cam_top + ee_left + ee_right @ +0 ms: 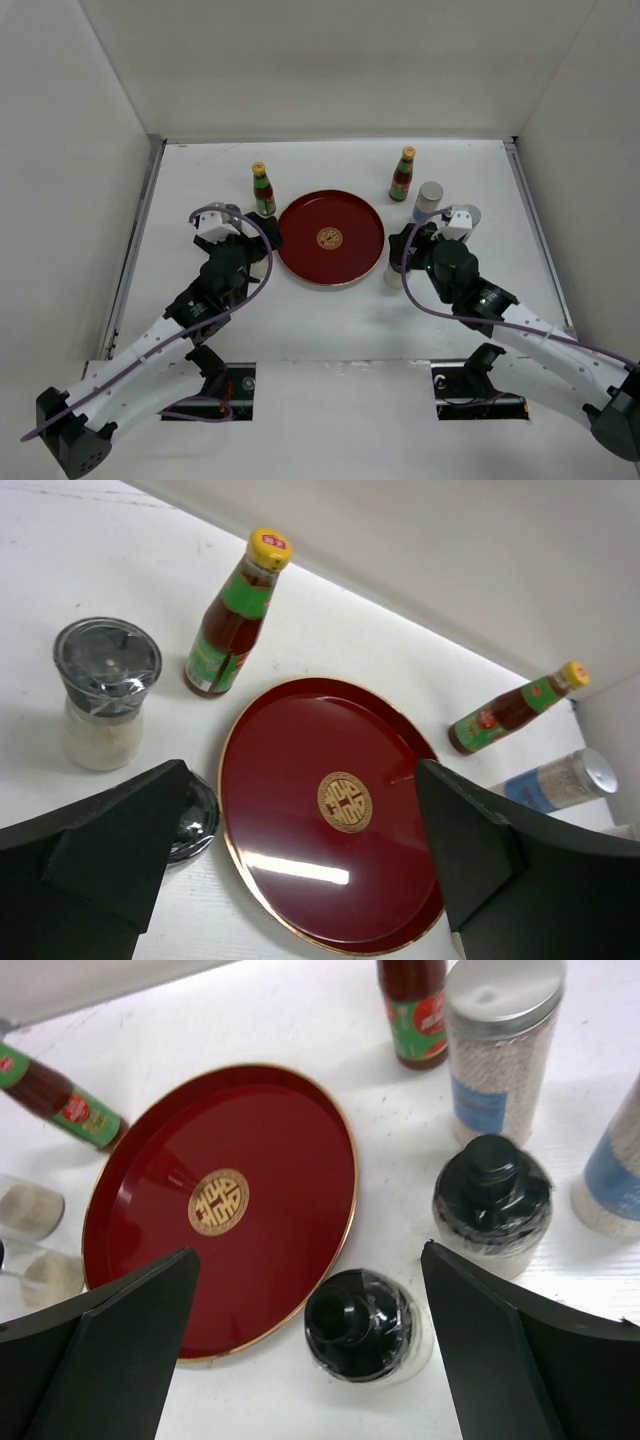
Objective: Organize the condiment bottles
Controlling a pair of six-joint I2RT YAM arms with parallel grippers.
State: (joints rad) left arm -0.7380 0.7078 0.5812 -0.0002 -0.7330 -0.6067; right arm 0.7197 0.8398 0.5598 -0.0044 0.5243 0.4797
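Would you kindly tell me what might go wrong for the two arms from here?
The dark-lidded jars sit close among the shakers; the open right gripper may bump a neighbour while closing on one. The slim red bottle near the open left gripper looks tall and narrow, so a nudge might topple it.

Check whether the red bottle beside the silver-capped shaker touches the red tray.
Apart. The right wrist view shows a strip of bare white table between the base of the red bottle and the rim of the red tray; the top view agrees.
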